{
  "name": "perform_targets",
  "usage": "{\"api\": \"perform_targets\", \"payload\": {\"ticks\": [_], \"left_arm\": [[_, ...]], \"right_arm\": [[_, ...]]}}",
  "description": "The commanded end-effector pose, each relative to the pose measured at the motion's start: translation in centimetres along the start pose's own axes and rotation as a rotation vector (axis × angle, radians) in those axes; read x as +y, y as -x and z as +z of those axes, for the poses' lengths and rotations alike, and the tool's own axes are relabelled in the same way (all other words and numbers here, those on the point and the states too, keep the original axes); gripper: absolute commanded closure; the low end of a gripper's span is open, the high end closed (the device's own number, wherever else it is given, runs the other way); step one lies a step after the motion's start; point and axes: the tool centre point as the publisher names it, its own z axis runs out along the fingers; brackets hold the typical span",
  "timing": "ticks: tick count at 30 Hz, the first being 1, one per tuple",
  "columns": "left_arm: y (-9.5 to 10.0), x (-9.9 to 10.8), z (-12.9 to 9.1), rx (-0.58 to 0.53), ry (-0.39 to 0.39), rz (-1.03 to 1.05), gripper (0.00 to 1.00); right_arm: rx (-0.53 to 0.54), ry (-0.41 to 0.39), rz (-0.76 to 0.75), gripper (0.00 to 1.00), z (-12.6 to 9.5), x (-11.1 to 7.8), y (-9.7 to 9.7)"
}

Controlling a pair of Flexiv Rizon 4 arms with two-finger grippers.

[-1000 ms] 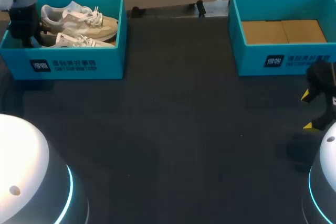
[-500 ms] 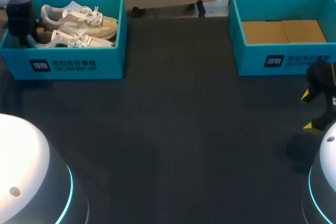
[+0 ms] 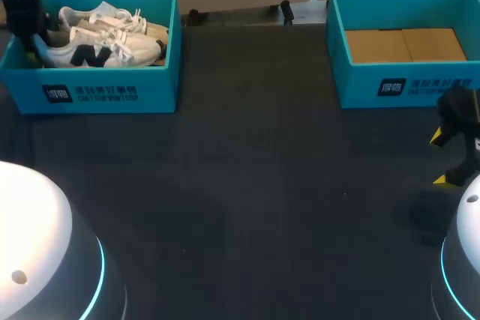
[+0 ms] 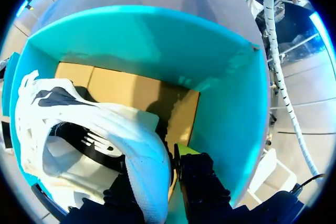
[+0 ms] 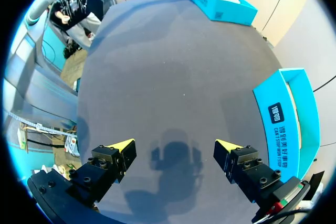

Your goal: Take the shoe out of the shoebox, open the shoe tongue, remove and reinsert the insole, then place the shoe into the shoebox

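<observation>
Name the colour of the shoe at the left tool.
The shoe in the left tool is white with dark markings; left wrist view best.

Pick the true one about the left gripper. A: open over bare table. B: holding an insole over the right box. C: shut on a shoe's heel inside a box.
C: in the left wrist view the left gripper pinches the shoe at its heel from both sides, inside the box.
</observation>
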Motion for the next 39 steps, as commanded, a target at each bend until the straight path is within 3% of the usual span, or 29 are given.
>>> {"api": "perform_targets", "payload": {"ticks": [1,13,22,31,37,39], "left_arm": [[-0.6,-0.5,-2.1,-0.011,0.012,0.002,1.0],[-0.4,-2.1,-6.2,-0.027,0.063,0.014,1.0],[-0.4,-3.5,-10.4,-0.016,0.108,0.027,1.0],[-0.8,-6.5,-14.6,0.025,0.176,0.029,1.0],[-0.6,-9.8,-17.7,0.016,0.092,0.038,1.0],[-0.6,-9.8,-17.7,0.016,0.092,0.038,1.0]], "right_arm": [[-0.002,-0.003,0.001,0.0,0.1,0.0,-0.1],[-0.002,-0.003,0.001,0.0,0.1,0.0,-0.1],[-0.002,-0.003,0.001,0.0,0.1,0.0,-0.1],[-0.002,-0.003,0.001,0.0,0.1,0.0,-0.1],[-0.002,-0.003,0.001,0.0,0.1,0.0,-0.1],[-0.002,-0.003,0.001,0.0,0.1,0.0,-0.1]]}}
